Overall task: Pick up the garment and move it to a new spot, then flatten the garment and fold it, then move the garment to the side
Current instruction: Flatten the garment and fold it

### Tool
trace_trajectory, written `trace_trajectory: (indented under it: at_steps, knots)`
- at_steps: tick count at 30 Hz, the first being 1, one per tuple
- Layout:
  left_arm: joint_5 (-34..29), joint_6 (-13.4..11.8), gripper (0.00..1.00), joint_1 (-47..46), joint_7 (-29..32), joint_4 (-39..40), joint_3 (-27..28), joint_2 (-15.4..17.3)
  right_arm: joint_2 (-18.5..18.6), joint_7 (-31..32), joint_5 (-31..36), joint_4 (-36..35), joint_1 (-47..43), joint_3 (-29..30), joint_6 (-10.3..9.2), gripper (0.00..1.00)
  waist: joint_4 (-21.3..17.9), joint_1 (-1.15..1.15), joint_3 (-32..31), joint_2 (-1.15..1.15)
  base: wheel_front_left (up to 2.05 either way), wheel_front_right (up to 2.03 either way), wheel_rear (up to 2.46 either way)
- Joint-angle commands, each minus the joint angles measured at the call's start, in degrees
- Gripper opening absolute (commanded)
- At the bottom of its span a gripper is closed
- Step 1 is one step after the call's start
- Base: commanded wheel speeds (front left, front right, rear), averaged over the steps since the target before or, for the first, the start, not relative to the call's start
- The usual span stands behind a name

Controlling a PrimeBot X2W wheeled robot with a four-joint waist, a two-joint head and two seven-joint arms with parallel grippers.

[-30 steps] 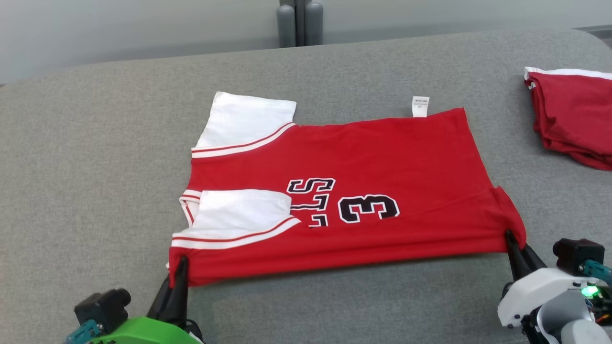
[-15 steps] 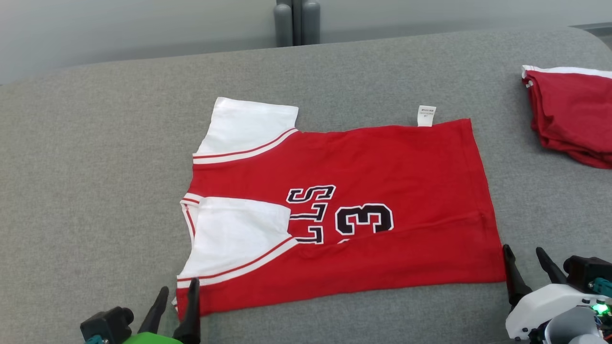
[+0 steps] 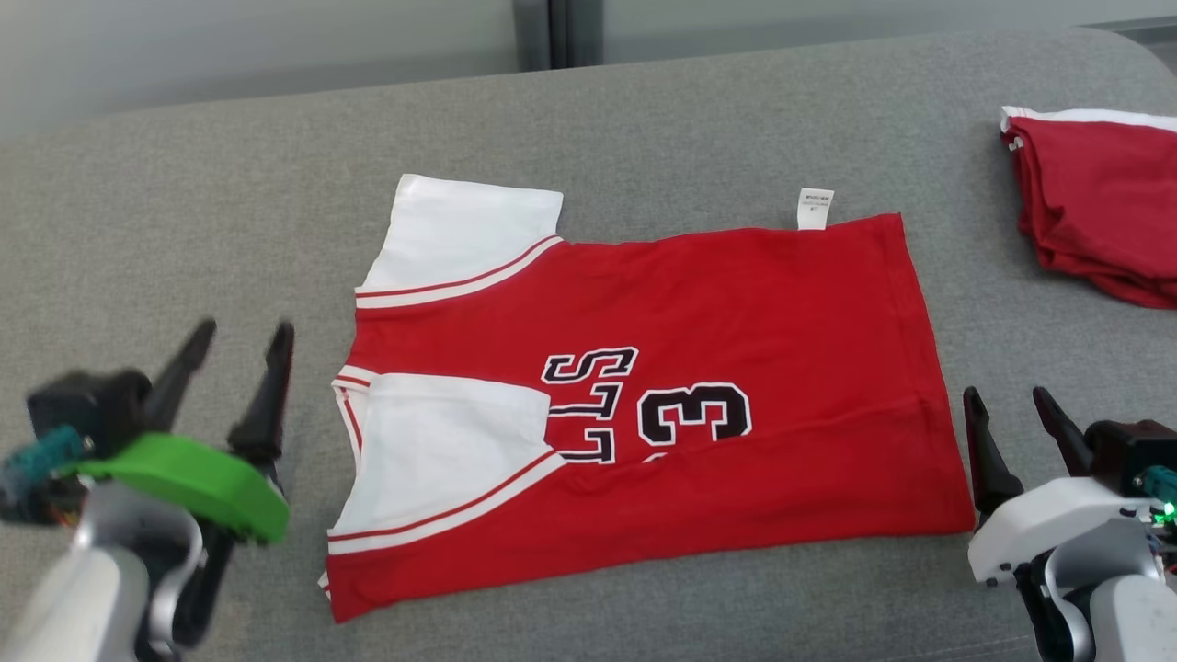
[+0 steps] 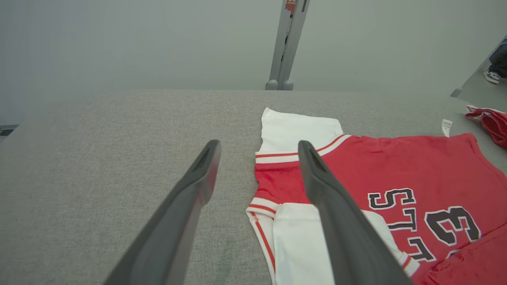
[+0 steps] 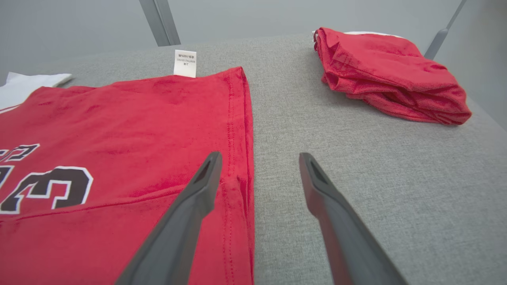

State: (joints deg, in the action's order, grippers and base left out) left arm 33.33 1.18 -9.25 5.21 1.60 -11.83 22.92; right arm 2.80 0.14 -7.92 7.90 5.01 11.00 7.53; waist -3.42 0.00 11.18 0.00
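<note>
Garment (image 3: 736,303): red jersey with white sleeves, lying spread flat at the middle of the grey padded table (image 3: 184,211), neck end to the left, hem to the right.

Item 1, far left: left gripper (image 3: 245,329), green-housed. Its fingers are spread wide with nothing between them. It sits to the left of the neck end, apart from the cloth. In the left wrist view one finger stands over bare table and the other crosses in front of the sleeves.

Item 2: far white sleeve (image 3: 464,230), with red and white trim, lying flat and pointing away from the robot.

Item 3: near white sleeve (image 3: 451,441), folded inward onto the red body, its edge touching the lettering.

Item 4: black lettering outlined in white (image 3: 593,400), with a numeral 3 (image 3: 694,414) beside it, at mid-body. A long crease runs through the red cloth just below the numeral toward the hem.

Item 5: white care label (image 3: 815,208), sticking out from the far edge near the hem.

Item 6: right gripper (image 3: 1003,395), white-housed, just beside the near hem corner. Its fingers are spread wide and hold nothing. In the right wrist view one finger lies over the hem stitching and the other over bare table.

Item 7, far right: second red garment (image 3: 1103,221), folded into a pile with a white edge showing, well apart from the jersey.
</note>
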Motion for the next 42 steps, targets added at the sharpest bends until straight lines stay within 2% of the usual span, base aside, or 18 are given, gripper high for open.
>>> trace_trajectory:
  at_steps: [1,8,15,25,32,41,42]
  knots:
    - [-0.59,0.84,1.0,-4.2,1.01,0.23,-0.03,1.15,0.22,0.44,0.47,-0.79,1.01,-0.15,-0.09,1.0,-0.48,0.0,0.95,0.0,0.0,0.0,0.0]
    - [-1.53,4.55,1.0,-23.53,8.73,-3.22,-2.03,6.28,0.2,2.22,1.08,-3.27,5.58,-2.79,-0.09,1.0,-3.34,0.0,6.15,0.0,0.0,0.0,0.0]
    - [2.14,6.23,1.0,-35.67,15.24,-11.37,-7.75,8.91,0.18,2.17,0.18,-3.9,11.27,-7.43,-0.09,1.0,-7.28,0.0,12.72,0.0,0.0,0.0,0.0]
    - [8.23,6.26,1.0,-43.05,17.72,-20.43,-16.32,12.71,0.18,0.62,-1.32,-3.5,17.32,-12.11,-0.09,1.0,-11.94,0.0,20.39,0.0,0.0,0.0,0.0]
    - [11.64,6.26,1.0,-45.51,18.21,-26.13,-17.04,13.92,0.16,-0.91,-2.15,-1.44,20.42,-13.82,-0.09,1.0,-13.49,0.0,22.93,0.0,0.0,0.0,0.0]
    - [13.59,6.27,1.0,-46.73,20.07,-28.69,-20.28,14.42,0.18,-2.48,-2.6,1.1,22.76,-14.41,-0.09,1.0,-14.05,0.0,23.99,0.0,0.0,0.0,0.0]
    - [13.8,6.27,0.49,-46.72,20.21,-28.89,-20.67,14.44,0.18,-2.61,-2.44,1.19,22.97,-14.46,-0.09,1.0,-14.04,0.0,23.95,0.0,0.0,0.0,0.0]
